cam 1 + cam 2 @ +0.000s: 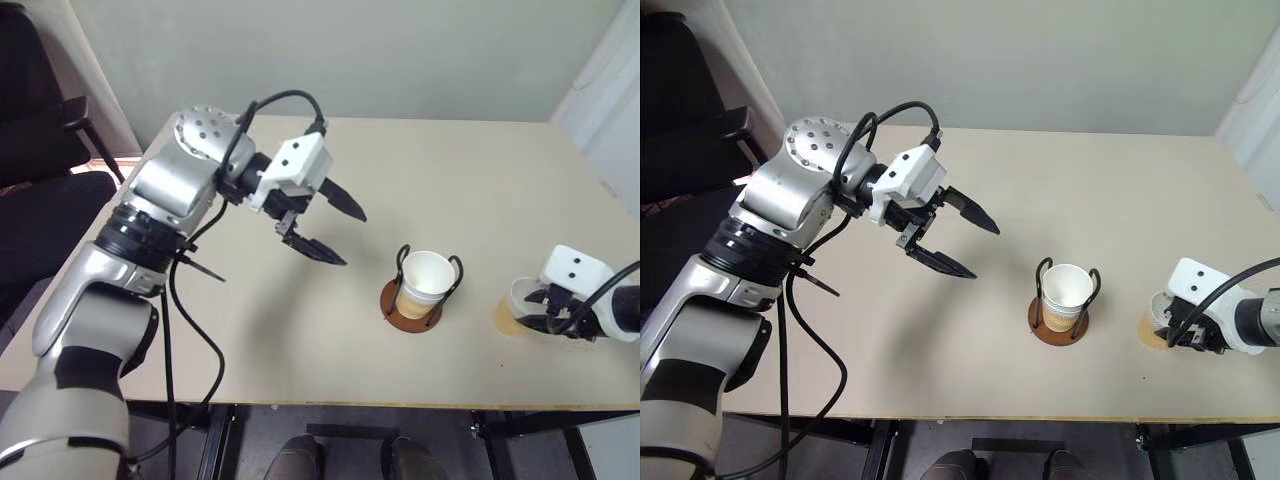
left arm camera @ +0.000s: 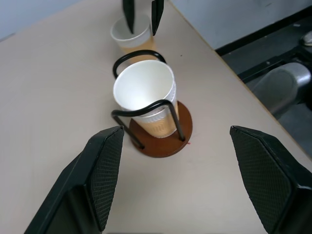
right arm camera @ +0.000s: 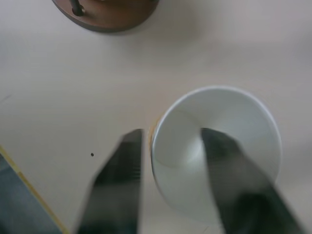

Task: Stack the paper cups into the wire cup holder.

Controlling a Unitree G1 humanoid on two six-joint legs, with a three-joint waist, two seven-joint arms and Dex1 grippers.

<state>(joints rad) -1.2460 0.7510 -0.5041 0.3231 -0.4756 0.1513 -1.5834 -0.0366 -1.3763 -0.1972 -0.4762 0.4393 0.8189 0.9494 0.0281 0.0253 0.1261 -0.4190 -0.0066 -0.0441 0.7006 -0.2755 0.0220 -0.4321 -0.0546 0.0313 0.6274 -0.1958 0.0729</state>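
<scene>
Straddled the rim of the loose paper cup [image 3: 214,146] with the right gripper [image 3: 168,161]: one finger outside the wall, the other down inside the mouth, jaws narrowed about the wall; firmness of the pinch could not be told from the blur. Stood that cup upright on the table [image 1: 300,330], near the front edge and to the robot's right of the wire cup holder [image 1: 412,305]. Held the left gripper [image 1: 325,225] in the air above the table, well apart from the holder on its left side, jaws spread wide, nothing between them, nothing touched. Already seated in the holder, one cup [image 2: 146,95], upright between the black loops. Judged the cups very light, thin-walled, easily crushed or ovalled; best taken at the stiffer rolled rim with a gentle squeeze, kept vertical for nesting into the seated cup.
</scene>
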